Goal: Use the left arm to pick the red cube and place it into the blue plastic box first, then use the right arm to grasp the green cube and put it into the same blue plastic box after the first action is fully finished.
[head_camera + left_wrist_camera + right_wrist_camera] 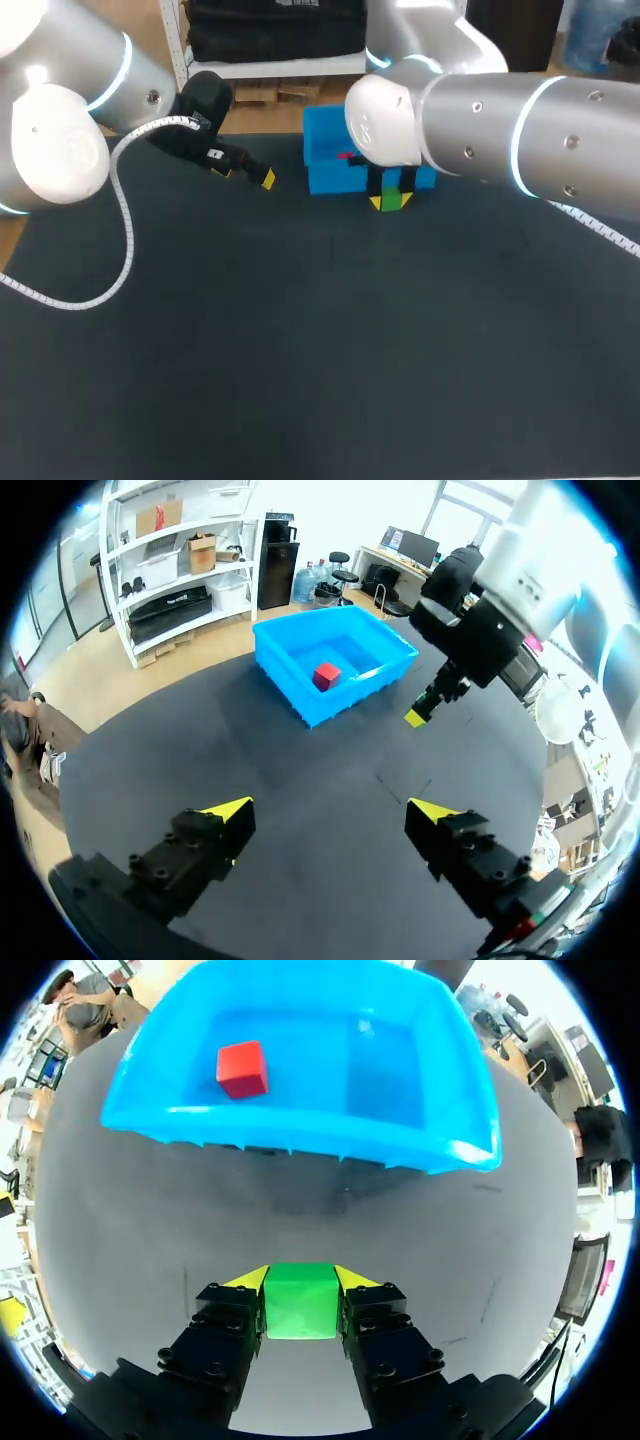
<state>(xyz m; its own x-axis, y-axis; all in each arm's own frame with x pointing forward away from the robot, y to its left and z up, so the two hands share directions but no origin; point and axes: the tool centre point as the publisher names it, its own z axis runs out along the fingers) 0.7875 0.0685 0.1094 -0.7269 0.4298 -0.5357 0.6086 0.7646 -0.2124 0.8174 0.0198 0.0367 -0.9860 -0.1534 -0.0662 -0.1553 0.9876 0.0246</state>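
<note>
Right wrist view: right jaws clamped on green cube (300, 1300) from both sides; blue plastic box (300, 1128) ahead, red cube (242, 1068) inside; left wrist view: left jaws spread wide over desk (320, 780).

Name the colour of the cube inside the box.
The cube is red, clearest in the right wrist view.

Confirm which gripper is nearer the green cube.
Right. The right gripper holds the green cube between its fingers, before the blue box; the left gripper hangs open, off to the side.

In box (300, 1125): one cube (242, 1068); before box: other cube (300, 1301).
</note>
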